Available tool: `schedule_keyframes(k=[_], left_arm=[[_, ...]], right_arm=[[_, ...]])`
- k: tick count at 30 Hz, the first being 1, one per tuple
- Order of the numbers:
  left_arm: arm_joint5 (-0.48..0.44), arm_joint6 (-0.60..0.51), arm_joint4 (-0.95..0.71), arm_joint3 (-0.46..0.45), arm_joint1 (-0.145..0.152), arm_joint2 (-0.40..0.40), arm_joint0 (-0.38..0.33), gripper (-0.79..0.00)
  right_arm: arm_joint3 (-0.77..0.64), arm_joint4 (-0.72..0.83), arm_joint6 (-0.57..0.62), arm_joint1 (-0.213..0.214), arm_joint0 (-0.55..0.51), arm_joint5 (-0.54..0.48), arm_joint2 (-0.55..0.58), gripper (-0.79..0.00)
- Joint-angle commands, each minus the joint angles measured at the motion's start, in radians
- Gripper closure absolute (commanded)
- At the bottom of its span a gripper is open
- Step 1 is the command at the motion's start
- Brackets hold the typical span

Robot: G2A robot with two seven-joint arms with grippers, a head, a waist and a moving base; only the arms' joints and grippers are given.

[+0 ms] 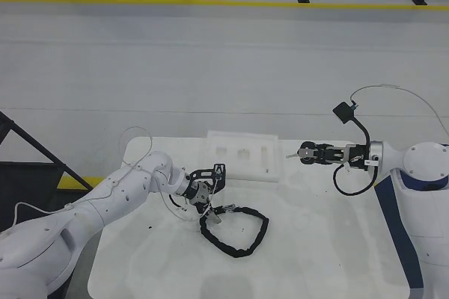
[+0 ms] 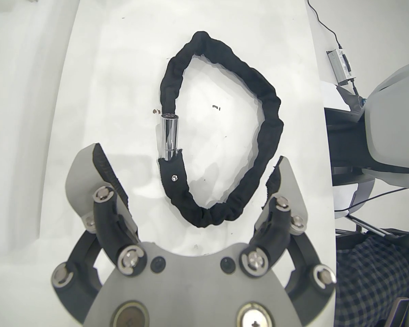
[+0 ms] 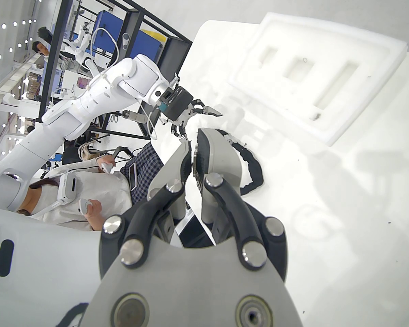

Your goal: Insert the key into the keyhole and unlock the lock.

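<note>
Two grippers are over the white table [image 1: 329,247]. L gripper [image 2: 189,166] hangs just above the black cloth-covered chain lock [image 2: 259,103]. Its fingers are wide apart, one on each side of the loop's near end, not touching it. The lock lies flat in a closed loop w/ a shiny silver tube [image 2: 168,134] joining its ends. R gripper [image 1: 301,154] is above the table, well apart from the lock, near the white foam tray w/ three dents [image 1: 243,173]. Its fingers are pinched together on what looks like a small thin grey key [image 1: 289,156], tip sticking out.
</note>
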Motion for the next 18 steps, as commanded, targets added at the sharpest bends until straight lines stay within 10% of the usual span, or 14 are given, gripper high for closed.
schedule_keyframes(k=[1,9,18], left_arm=[[0.000,0.000,0.000,0.000,0.000,0.000,0.000,-0.785],[0.036,0.021,0.017,-0.013,0.000,-0.011,0.011,-0.785],[0.000,0.343,0.273,0.018,0.010,-0.084,0.076,-0.785]], right_arm=[[0.000,0.000,0.000,0.000,0.000,0.000,0.000,0.000],[0.000,0.000,0.000,0.000,0.000,0.000,0.000,0.000],[0.000,0.000,0.000,0.000,0.000,0.000,0.000,0.000]])
